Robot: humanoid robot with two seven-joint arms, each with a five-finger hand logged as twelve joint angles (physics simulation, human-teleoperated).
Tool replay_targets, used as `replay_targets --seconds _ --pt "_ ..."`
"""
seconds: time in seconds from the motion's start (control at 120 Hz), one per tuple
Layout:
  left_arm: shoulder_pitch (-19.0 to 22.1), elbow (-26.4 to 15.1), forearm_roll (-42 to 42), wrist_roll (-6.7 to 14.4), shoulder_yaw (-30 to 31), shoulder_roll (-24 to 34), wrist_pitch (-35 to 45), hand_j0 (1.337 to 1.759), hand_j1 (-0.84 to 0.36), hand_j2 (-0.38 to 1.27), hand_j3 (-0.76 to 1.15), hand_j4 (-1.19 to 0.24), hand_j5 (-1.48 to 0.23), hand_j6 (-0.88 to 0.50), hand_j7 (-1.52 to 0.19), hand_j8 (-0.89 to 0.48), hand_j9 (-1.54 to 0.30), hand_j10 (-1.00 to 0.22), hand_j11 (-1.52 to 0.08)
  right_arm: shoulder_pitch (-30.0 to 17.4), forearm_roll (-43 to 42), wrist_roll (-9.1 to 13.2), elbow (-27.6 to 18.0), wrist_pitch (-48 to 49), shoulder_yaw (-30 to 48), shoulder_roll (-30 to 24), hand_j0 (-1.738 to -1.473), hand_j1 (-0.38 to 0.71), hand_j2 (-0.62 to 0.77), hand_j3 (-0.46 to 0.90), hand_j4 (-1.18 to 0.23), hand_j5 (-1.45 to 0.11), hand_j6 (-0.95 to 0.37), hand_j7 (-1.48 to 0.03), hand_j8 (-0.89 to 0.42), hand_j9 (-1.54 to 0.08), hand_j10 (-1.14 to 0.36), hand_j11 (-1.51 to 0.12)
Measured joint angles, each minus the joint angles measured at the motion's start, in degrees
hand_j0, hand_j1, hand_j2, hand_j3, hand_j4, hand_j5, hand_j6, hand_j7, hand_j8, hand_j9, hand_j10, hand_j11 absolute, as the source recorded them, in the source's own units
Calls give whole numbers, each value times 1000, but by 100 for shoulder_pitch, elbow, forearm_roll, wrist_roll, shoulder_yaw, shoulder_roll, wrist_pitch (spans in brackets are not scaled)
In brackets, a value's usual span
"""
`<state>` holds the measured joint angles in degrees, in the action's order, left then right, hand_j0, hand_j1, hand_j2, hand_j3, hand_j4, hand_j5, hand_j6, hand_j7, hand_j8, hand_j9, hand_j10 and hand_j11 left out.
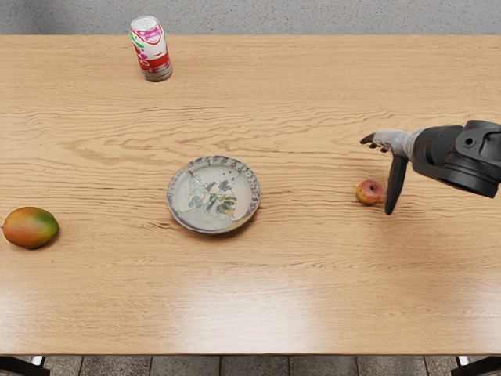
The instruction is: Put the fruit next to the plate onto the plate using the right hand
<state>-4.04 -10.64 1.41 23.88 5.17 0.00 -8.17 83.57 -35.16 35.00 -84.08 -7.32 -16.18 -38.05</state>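
Apple [369, 191] right of the plate [174, 196] looks light, hard, smooth; grab its middle; right hand [394, 147] fingers [395, 188] spread, empty.

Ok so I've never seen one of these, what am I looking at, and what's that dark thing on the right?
It is one simulated view from a humanoid robot's head, looking down on a wooden table. The dark arm from the right ends in its right hand, fingers spread, holding nothing, just right of a small red fruit. A patterned plate sits mid-table, a mango at the left edge, a drink can at the back. The left arm is out of view.
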Motion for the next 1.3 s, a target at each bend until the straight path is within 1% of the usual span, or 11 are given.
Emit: replay_targets --seconds 0.158,0.325,0.525,0.667,0.958,1.3 --pt "-9 0 0 2 6 0 0 1658 339 2 0 -8 -11 -8 -11 -8 -11 -8 -11 -281 -430 0 -64 -519 -41 -90 -1658 -240 -17 0 -94 -119 -96 -119 -95 -119 -94 -119" --pt "-9 -1 0 1 -1 0 0 1658 339 2 0 -8 -11 -8 -11 -8 -11 -8 -11 -525 -691 0 -78 -1028 -46 -48 -1658 -200 -23 0 -129 -164 -130 -163 -129 -164 -128 -164" --pt "-9 -2 0 2 -7 0 0 1658 339 2 0 -8 -11 -8 -11 -8 -11 -8 -11 -672 -825 0 -87 -1359 -57 62 -1658 -92 -41 0 -218 -281 -220 -280 -219 -280 -218 -280" --pt "-9 -7 0 1 -7 0 0 1658 339 2 0 -8 -11 -8 -11 -8 -11 -8 -11 -795 -1031 0 -90 -1524 -77 141 -1658 -47 -48 0 -256 -330 -257 -329 -257 -330 -256 -329" --pt "-9 -3 0 2 -8 0 0 1658 339 2 0 -8 -11 -8 -11 -8 -11 -8 -11 -848 -1180 0 -85 -1794 -216 382 -1658 -14 -54 0 -283 -365 -284 -365 -283 -365 -283 -365" --pt "-9 -4 0 2 -8 0 0 1658 339 2 0 -8 -11 -8 -11 -8 -11 -8 -11 -885 -1230 0 -81 -2033 -378 489 -1658 12 -58 0 -304 -393 -305 -392 -304 -393 -304 -392"
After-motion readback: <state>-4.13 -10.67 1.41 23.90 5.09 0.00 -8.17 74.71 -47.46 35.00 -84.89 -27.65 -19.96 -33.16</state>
